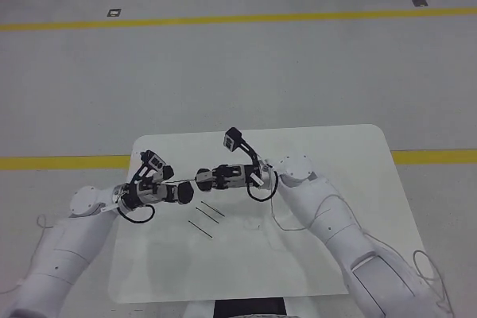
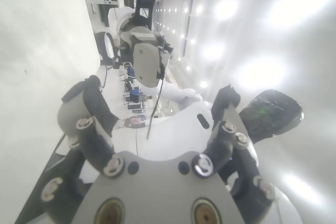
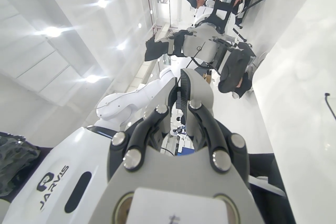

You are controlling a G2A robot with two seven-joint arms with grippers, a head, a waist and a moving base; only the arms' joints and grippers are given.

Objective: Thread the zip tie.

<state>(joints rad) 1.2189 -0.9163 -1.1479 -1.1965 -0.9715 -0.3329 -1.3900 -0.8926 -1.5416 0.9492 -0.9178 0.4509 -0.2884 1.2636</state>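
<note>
Both arms meet above the white table [image 1: 342,159]. My right gripper [image 3: 180,76] is shut on a thin black zip tie [image 2: 154,110], pinching it between ribbed black pads. The strap's free end reaches out toward my left gripper [image 2: 160,88], which stands open with its black fingers [image 2: 92,101] spread wide; the tip hangs in the gap without touching either one. From above, the left gripper [image 1: 180,192] and the right gripper [image 1: 200,180] sit almost nose to nose, the zip tie [image 1: 188,180] a fine line between them.
Spare black zip ties [image 1: 206,211] lie on the table just in front of the grippers, and one spare zip tie [image 3: 331,104] shows in the right wrist view. The table's near edge is close to the robot. Grey floor with yellow lines lies beyond.
</note>
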